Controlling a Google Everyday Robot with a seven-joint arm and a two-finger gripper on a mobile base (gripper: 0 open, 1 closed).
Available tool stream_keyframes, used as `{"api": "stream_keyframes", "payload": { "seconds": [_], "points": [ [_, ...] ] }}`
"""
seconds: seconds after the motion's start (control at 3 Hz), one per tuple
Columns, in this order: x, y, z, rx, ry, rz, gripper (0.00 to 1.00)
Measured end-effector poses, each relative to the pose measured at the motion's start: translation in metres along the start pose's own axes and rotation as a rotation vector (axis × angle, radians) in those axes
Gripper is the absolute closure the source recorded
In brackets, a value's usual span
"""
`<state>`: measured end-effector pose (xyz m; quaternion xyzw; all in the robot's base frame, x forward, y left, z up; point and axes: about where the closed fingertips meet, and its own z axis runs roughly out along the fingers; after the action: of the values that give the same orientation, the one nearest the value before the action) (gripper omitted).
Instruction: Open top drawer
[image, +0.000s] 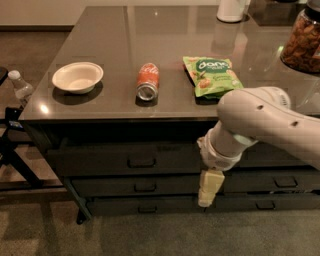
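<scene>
Top drawer (100, 160), gripper (209, 188) below its right end

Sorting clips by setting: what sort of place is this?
Probably an office break area: counter with chip bag, soda can and bowl, drawers beneath. The gripper hangs before the drawers.

Brown carpet (40, 235) underlies a glossy dark countertop (115, 45) catching light glints, a pale wall (35, 12) behind.

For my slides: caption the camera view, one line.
End effector hangs before the drawers, right of the top drawer handle, clear of it; bowl, can, snack bag on counter.
</scene>
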<state>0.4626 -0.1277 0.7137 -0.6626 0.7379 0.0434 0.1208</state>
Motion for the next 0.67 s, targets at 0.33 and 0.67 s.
{"api": "stream_keyframes", "payload": {
  "seconds": [0.33,0.67],
  "points": [
    [-0.004,-0.015,0.027,0.002,-0.003,-0.005,0.00],
    [-0.001,-0.024,0.047,-0.004,0.002,-0.002,0.00]
  ]
}}
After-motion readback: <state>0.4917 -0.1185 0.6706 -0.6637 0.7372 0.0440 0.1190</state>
